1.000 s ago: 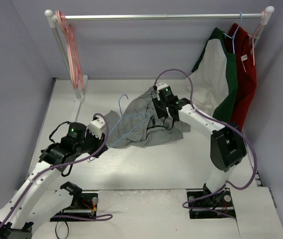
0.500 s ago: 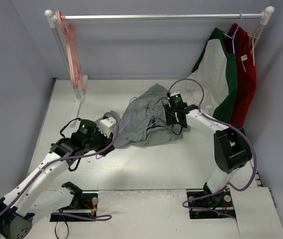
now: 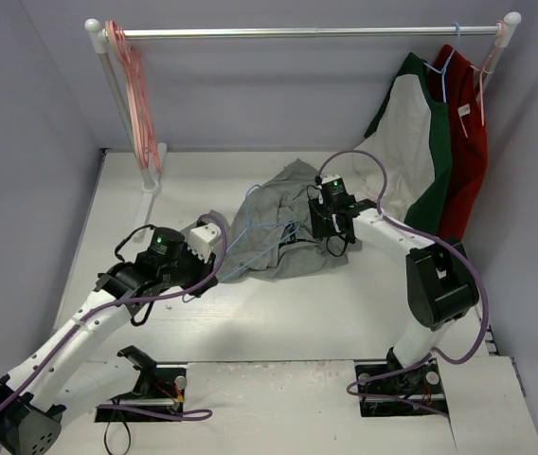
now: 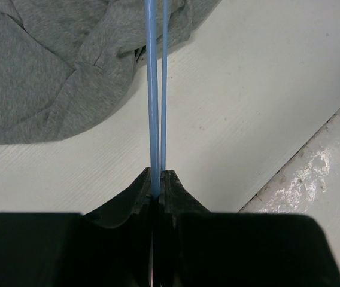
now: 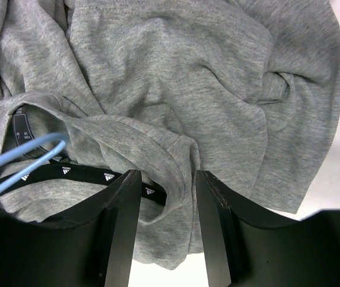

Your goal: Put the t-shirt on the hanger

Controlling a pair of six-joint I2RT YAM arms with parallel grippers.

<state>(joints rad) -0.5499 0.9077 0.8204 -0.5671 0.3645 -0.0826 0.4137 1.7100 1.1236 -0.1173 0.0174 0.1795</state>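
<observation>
The grey t-shirt (image 3: 278,220) lies crumpled on the white table, behind the middle. The light-blue wire hanger (image 3: 248,248) reaches from my left gripper (image 3: 214,248) into the shirt. In the left wrist view the left gripper (image 4: 157,179) is shut on the hanger (image 4: 154,89), whose two wires run up over the shirt's edge (image 4: 38,72). My right gripper (image 5: 166,179) hovers open at the t-shirt (image 5: 176,78), its jaws astride a fold of the collar. The hanger (image 5: 20,158) tip sits in the neck opening beside the black collar tape (image 5: 68,172).
A clothes rail (image 3: 297,32) spans the back. Pink hangers (image 3: 134,85) dangle at its left post. A white-and-green shirt (image 3: 411,142) and a red garment (image 3: 468,142) hang at its right end, close behind my right arm. The table's seam (image 4: 313,149) runs near my left gripper.
My left arm has pushed right with the hanger, driving it further into the shirt. My right gripper has come lower and a little toward me. Little has changed over the last half second.
</observation>
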